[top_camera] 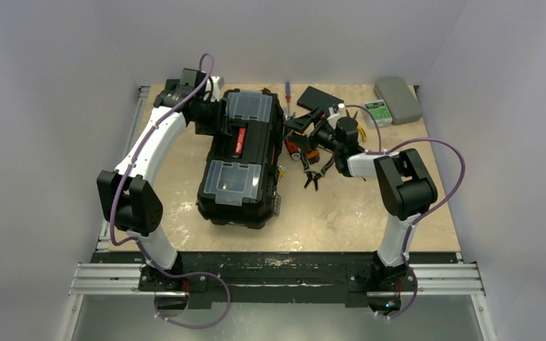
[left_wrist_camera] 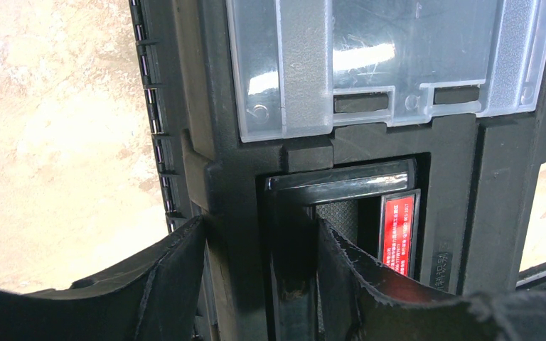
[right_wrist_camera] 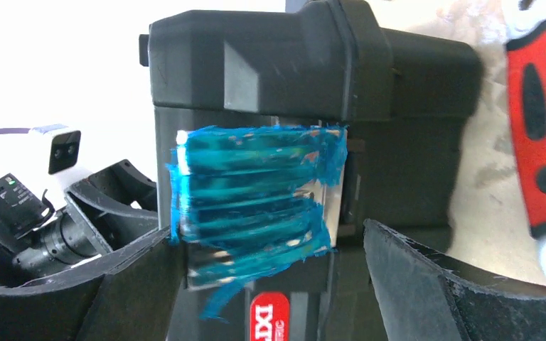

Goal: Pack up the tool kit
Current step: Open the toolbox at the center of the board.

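Observation:
The black toolbox [top_camera: 240, 160] lies on the table, lid shut, with a red label [top_camera: 239, 141] on its handle and two clear lids. My left gripper [top_camera: 210, 114] is at its far left edge. In the left wrist view the fingers [left_wrist_camera: 178, 277] clamp the lid strip and handle bar [left_wrist_camera: 291, 234] beside the red label [left_wrist_camera: 398, 234]. My right gripper [top_camera: 311, 128] holds a black tool [right_wrist_camera: 306, 92] with a blue-filmed metal plate [right_wrist_camera: 256, 192], just right of the toolbox. Pliers [top_camera: 314, 174] and a red-handled tool [top_camera: 293, 148] lie beside it.
A screwdriver [top_camera: 288, 89], a flat black box [top_camera: 320, 97], a green-white pack [top_camera: 378, 112] and a grey case [top_camera: 398, 99] lie at the back right. A red-handled wrench [right_wrist_camera: 540, 142] lies on the table right of my right fingers.

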Available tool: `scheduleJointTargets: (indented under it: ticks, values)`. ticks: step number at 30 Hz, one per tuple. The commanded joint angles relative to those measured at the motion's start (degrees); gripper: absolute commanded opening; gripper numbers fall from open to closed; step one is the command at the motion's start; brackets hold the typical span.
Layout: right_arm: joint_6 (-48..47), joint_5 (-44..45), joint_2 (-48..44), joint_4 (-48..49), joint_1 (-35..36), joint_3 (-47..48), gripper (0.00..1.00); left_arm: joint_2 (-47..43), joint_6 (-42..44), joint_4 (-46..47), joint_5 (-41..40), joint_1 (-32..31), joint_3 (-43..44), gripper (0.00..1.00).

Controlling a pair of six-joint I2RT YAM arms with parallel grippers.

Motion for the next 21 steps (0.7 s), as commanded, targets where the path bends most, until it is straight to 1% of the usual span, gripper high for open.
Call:
scheduleJointTargets:
  ticks: [1, 6, 9, 11, 15, 19, 21]
  values:
    - [-0.1, -1.6, -4.8, 3.1, -2.9, -3.0, 0.92, 1.9, 3.1, -7.0, -0.6, -0.8, -2.9, 0.33]
    - [-1.0, -1.3, -7.3, 3.3, -5.1, -6.6, 0.93, 1.8, 3.1, -7.0, -0.8, -0.8, -3.0, 0.33]
    - [-4.0, -1.2, -9.1, 0.5, -6.4, -7.8, 0.93, 1.6, 3.1, -7.1, -1.0, -0.8, -2.9, 0.33]
    - [-7.1, -1.1, -10.5, -3.4, -7.0, -7.7, 0.94, 1.5, 3.1, -7.1, -1.1, -0.8, -2.9, 0.33]
    - [-16.1, 3.2, -15.1, -16.3, -7.6, -7.1, 0.94, 0.9, 3.1, -7.2, -2.1, -0.8, -2.9, 0.33]
    - [-23.9, 6.8, -19.8, -23.9, -7.5, -6.8, 0.94, 0.0, 2.8, -7.3, -3.5, -0.8, -2.8, 0.33]
    - [-27.6, 8.3, -21.8, -27.4, -7.5, -6.8, 0.94, -1.1, 2.4, -7.4, -4.7, -0.9, -2.7, 0.36]
